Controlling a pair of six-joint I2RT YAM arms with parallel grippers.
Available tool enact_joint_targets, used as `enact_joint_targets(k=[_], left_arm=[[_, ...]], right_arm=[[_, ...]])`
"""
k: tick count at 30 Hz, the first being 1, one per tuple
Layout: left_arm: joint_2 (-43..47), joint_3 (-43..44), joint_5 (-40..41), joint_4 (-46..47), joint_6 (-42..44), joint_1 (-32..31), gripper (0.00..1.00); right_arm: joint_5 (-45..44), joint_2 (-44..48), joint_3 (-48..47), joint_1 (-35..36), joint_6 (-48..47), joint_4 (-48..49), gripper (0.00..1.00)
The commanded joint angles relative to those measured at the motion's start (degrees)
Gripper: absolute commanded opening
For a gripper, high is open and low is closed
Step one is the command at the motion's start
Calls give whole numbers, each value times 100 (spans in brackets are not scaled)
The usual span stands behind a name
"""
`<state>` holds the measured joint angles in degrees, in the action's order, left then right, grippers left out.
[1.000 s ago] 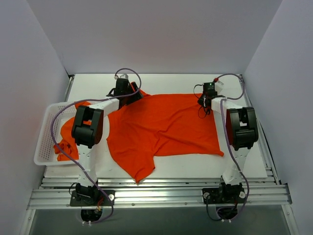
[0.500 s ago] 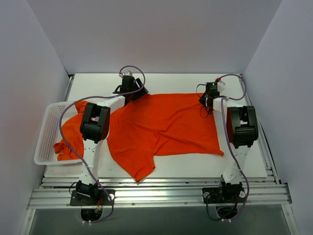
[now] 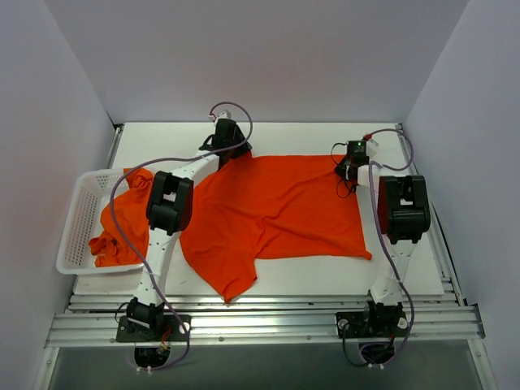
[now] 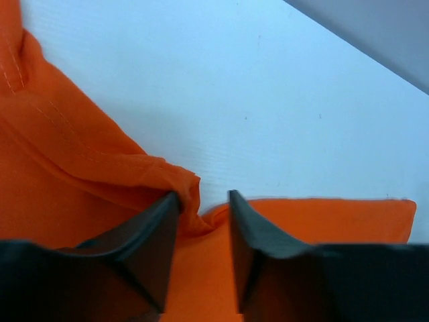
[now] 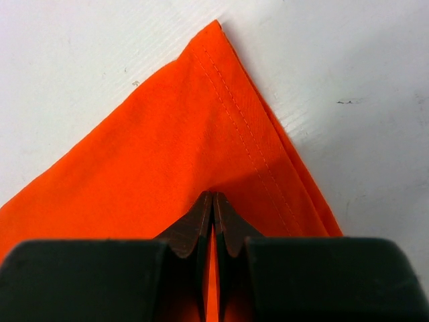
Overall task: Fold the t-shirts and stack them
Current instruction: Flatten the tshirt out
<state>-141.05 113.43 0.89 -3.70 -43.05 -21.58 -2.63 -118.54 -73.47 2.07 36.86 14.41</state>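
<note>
Mid-frame on the desk (image 3: 309, 138), spread flat: the t-shirt (image 3: 276, 207), upper-right corner pinched in the closed jaws of the right gripper (image 5: 213, 201). At its upper-left edge, left gripper (image 4: 203, 201) jaws parted astride a puckered fold. At left, heaped in the white basket (image 3: 77, 203): a second t-shirt (image 3: 122, 219).

**No readable markings**

No view shows text, a number, a brand or a sign that can be read. The t-shirt (image 3: 276, 207) spread on the bench (image 3: 309, 136) is plain orange-red fabric with stitched hems only. The white basket (image 3: 73, 231) shows perforations but no label.
</note>
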Motion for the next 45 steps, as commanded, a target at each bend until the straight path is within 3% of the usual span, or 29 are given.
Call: enact_joint_targets(k=[1,3,4,5,7,11,12,14,15,17,18,21,24,27,34,37,38,39,41,45], left_arm=[[-282,836,131,-341,94,-30,38],[-509,1154,114,-525,121,-48,26],[-598,1469,79,-578,121,-56,9],[-686,1646,61,-709,121,-56,3],[-1028,2041,52,-850,130,-74,2],[-1915,3665,53,-1386,227,-109,6],[-2117,4356,-35,-1379,235,-101,14],[-2426,4714,-97,-1004,218,-83,36],[-2418,4645,-367,-801,227,-65,63],[-2164,4426,-501,-205,323,-57,91],[-1876,4338,-554,-105,402,-48,97],[-1008,4039,-459,-130,902,-48,95],[221,2926,-230,-34,1307,-48,95],[1295,1206,419,36,1676,-13,95],[2556,-1294,799,517,1554,295,100],[2496,-1990,773,564,1361,462,81],[2434,-2069,686,555,1282,549,68],[2259,-2166,607,538,1142,593,62],[1935,-2184,379,503,1018,672,46],[1441,-1869,141,362,807,708,26]], right_arm=[[79,-72,43,-13,40,140,0],[105,-73,52,-57,49,149,0],[123,-81,70,-75,49,158,0],[140,-73,87,-101,58,167,0],[184,-64,122,-162,67,219,0],[202,-64,166,-180,84,255,0],[202,-64,175,-180,84,264,0],[202,-64,175,-180,84,290,0],[202,-64,184,-180,84,299,0],[369,-55,210,-180,93,351,0],[378,-46,228,-180,84,369,0],[360,-11,289,-180,67,457,0],[281,112,307,-180,23,422,0],[98,357,333,-180,-65,387,0],[114,455,342,-180,-118,308,0],[132,411,351,-180,-118,299,0],[123,402,360,-180,-118,307,0],[114,350,343,-180,-118,308,0],[79,288,290,-180,-135,246,0],[52,42,-34,-180,-170,97,0]])
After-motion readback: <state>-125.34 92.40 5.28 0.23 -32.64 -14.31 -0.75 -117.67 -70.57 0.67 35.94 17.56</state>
